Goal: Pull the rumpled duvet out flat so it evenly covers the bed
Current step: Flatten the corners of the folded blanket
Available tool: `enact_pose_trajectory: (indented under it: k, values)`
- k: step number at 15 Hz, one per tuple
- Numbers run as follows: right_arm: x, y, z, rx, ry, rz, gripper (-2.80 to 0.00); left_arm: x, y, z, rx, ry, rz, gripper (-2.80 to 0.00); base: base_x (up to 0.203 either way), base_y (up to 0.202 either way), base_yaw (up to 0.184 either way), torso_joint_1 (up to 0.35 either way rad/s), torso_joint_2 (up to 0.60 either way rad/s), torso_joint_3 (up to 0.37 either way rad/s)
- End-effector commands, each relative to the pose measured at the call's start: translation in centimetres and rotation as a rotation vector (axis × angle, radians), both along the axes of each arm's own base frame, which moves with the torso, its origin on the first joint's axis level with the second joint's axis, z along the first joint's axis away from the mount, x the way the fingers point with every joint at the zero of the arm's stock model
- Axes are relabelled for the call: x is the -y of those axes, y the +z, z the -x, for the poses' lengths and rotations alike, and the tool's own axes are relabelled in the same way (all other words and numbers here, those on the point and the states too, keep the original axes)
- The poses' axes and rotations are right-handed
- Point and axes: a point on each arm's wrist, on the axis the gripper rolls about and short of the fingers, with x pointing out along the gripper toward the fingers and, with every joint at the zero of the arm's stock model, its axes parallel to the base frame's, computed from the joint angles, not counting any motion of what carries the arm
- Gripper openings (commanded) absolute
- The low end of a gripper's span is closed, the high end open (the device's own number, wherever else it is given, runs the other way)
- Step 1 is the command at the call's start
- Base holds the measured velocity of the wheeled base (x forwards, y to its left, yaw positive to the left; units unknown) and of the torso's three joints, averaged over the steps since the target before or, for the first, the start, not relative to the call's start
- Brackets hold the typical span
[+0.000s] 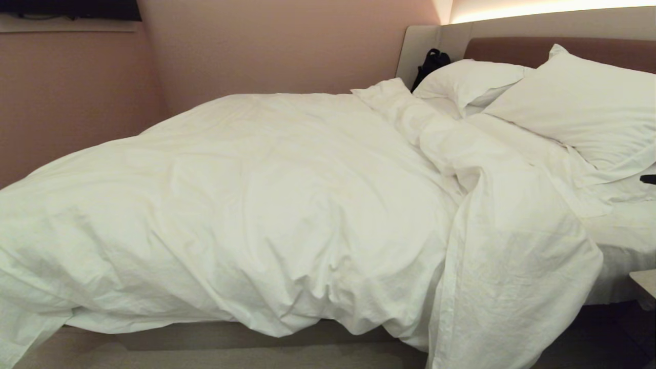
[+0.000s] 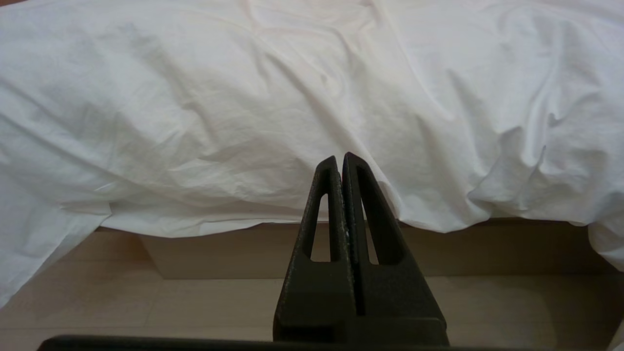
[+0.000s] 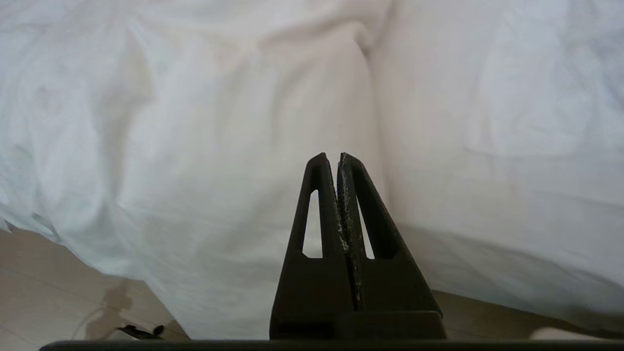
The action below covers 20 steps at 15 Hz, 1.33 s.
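The white duvet lies rumpled over most of the bed. It is bunched in a ridge toward the pillows, and one part hangs over the near side almost to the floor. Of my arms, only the right gripper's tip shows in the head view. My left gripper is shut and empty, low in front of the duvet's hanging edge and apart from it. My right gripper is shut with nothing in it, pointing at the draped duvet close ahead.
Two white pillows lean on the beige and brown headboard, with a black bag beside them. A pink wall runs behind the bed. Pale wood floor lies before the bed base. The dark tip of my right gripper and a pale corner show at the right edge.
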Motion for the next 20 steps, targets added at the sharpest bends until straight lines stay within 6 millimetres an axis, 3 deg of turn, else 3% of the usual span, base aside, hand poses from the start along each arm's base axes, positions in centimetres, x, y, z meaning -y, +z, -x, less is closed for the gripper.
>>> enact_pose_trajectory:
  k: [1,4,7,15,20]
  values:
    - [-2.5,2.7,-0.4,-0.143,-0.263,-0.086,-2.8,0.0,0.0,0.0,0.0,0.001,0.0,-2.8,0.0,0.0,0.0,0.0,0.0,0.0]
    - [-5.9,3.5,-1.6,-0.199,-0.324,-0.021,-2.8,0.0,0.0,0.0,0.0,0.001,0.0,-2.8,0.0,0.0,0.0,0.0,0.0,0.0]
    - [-7.1,2.4,-2.9,-0.272,-0.425,0.043,-2.8,0.0,0.0,0.0,0.001,0.002,0.0,-2.8,0.0,0.0,0.0,0.0,0.0,0.0]
    - [-6.9,1.9,-2.9,-0.306,-0.438,0.014,-2.8,0.0,0.0,0.0,0.001,0.002,0.0,-2.8,0.0,0.0,0.0,0.0,0.0,0.0]
    - [-4.9,0.2,-2.7,-0.351,-0.489,-0.05,-2.8,0.0,0.0,0.0,0.002,0.001,0.0,-2.8,0.0,0.0,0.0,0.0,0.0,0.0]
